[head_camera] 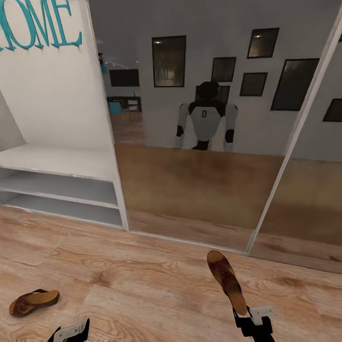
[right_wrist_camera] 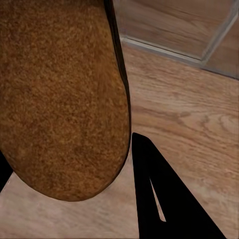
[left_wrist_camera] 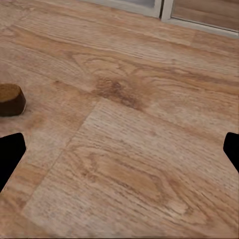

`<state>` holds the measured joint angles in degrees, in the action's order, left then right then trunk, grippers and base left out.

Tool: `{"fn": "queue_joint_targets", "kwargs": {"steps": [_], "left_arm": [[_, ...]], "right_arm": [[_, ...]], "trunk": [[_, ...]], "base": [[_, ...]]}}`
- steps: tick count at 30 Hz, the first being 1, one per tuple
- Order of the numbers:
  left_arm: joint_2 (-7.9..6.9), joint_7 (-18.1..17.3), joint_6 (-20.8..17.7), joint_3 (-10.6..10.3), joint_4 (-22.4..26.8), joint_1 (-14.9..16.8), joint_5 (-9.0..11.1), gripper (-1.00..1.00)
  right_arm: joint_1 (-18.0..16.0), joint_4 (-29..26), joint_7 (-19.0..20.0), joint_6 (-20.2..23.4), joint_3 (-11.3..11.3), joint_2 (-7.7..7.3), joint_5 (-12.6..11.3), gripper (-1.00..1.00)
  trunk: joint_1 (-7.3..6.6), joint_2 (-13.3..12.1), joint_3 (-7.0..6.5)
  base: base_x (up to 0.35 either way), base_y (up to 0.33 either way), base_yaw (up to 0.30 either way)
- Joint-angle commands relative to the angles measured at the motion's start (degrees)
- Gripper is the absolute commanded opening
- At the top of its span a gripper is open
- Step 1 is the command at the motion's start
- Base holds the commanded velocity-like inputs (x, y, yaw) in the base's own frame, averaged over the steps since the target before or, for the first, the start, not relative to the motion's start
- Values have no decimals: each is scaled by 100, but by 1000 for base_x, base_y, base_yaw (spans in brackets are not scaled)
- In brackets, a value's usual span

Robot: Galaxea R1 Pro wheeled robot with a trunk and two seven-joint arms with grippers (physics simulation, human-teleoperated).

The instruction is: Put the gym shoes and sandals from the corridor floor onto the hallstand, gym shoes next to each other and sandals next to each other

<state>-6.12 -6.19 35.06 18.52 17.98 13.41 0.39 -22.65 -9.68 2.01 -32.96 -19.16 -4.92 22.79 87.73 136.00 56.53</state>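
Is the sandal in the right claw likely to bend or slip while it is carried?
The sandal sticks out straight from the right claw without drooping, so probably stiff. It is gripped at one end only, so it may pivot. Its grainy footbed probably resists slipping.

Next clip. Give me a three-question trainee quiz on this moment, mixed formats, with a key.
1. True or false: the right gripper is shut on a sandal lifted off the corridor floor.
2. Multiple choice: where is the other sandal?
A. on the top bench of the hallstand
B. on the floor, near the left gripper
C. in the left gripper
3. Fill in: the tiers of the hallstand that show hold ____ shoes.

Key
1. True; in the right wrist view its tan footbed sits against a dark finger.
2. B; in the left wrist view the fingers stand apart over bare planks.
3. No.
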Motion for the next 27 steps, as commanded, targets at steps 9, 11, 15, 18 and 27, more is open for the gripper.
{"fn": "queue_joint_targets", "kwargs": {"steps": [9, 11, 15, 18, 27], "left_arm": [[-4, -40, 18, 49, -48, 7, 4, 100], [-2, -40, 18, 48, -48, 6, 3, 100], [4, -40, 18, 45, -49, 5, -8, 100], [9, -40, 18, 41, -49, 6, -11, 100], [14, -40, 25, 38, -49, 7, -12, 100]], "right_arm": [[-3, 2, 36, -16, -48, 3, 15, -100], [-3, 2, 36, -15, -50, 4, 15, -100], [-3, 2, 36, -14, -49, 3, 15, -100], [-3, 2, 36, -12, -50, 4, 15, -100], [-3, 2, 36, -12, -49, 5, 16, -100]], "trunk": [[-1, 2, 5], [-1, 2, 5], [-1, 2, 5], [-1, 2, 5], [-1, 2, 5]], "base": [[0, 0, 279], [0, 0, 279], [0, -85, 279], [0, -218, 279], [0, -263, 279]]}}
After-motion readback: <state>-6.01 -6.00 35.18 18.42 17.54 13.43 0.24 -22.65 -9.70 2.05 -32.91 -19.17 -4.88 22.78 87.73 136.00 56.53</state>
